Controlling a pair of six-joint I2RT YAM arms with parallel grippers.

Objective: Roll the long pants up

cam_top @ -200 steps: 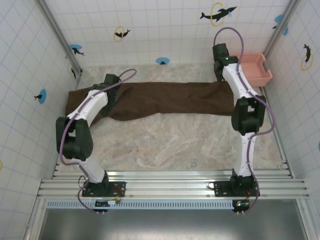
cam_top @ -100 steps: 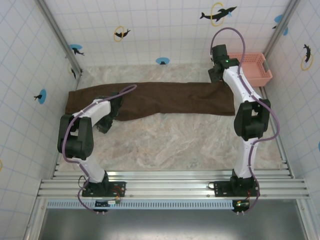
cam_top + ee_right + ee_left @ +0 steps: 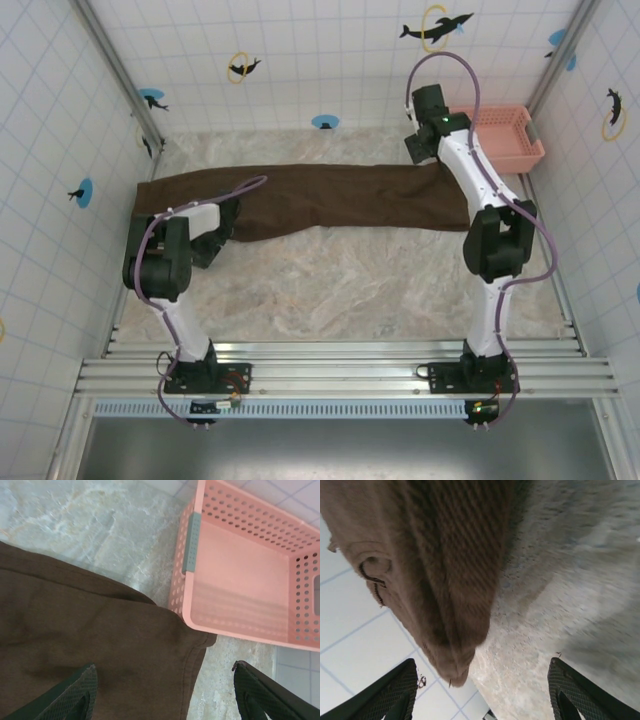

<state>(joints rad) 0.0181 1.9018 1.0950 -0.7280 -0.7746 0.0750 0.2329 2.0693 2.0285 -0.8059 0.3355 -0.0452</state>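
Across the far half of the marbled table (image 3: 340, 290), the long pants (image 3: 340, 200) lie flat in one brown band, running from the 9 o'clock wall to about 2 o'clock, where one corner touches the pink mesh basket (image 3: 178, 587). At 9 o'clock the left gripper (image 3: 482, 680) sits low beside the cloth's near edge, its pincer spread wide and holding nothing; a folded tip of fabric with a stitched buttonhole (image 3: 370, 567) hangs just ahead of it. At 1 o'clock the right gripper (image 3: 165, 667) hovers over the corner by the basket, pincer wide as well and gripping nothing.
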